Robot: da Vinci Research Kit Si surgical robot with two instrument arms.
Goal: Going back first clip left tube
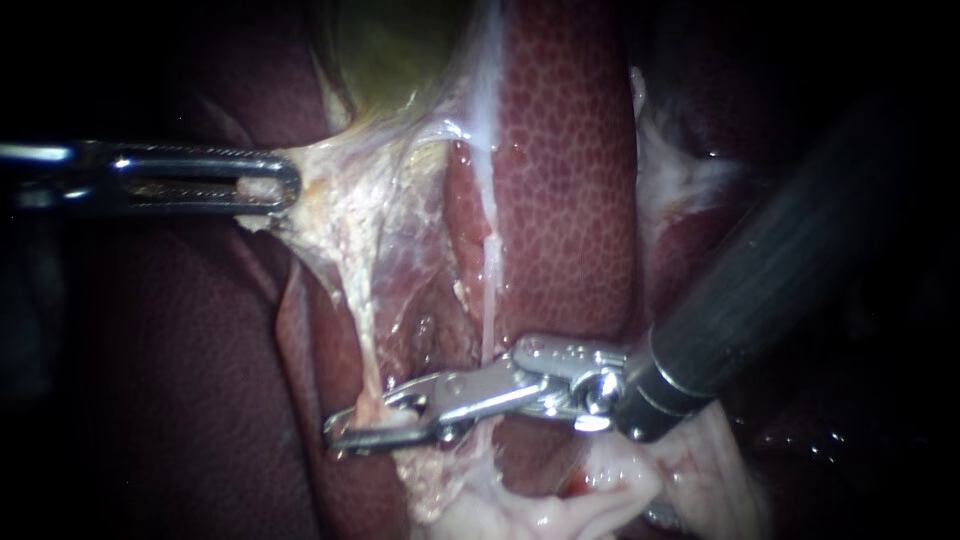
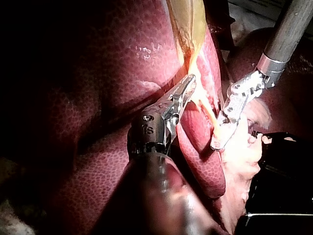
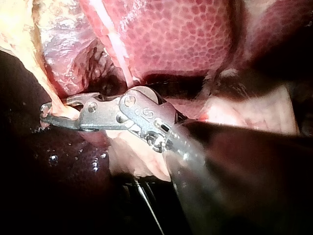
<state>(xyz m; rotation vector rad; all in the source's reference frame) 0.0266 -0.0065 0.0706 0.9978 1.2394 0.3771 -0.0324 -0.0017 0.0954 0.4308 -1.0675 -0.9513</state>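
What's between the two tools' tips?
A stretched band of pale tissue runs from the left instrument to the right instrument, seen in the endoscope view.

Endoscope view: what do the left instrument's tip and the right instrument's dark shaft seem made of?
The left instrument, its slotted jaws shut on pale tissue, looks like polished steel: bright mirror-like glints. The right instrument has a similarly shiny metal end, but its shaft looks like matte black plastic or composite: faint lengthwise streaks, no sharp reflections. Which, I cannot tell.

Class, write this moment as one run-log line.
left instrument: jaws shut on pale tissue | right instrument: jaws shut on left tube
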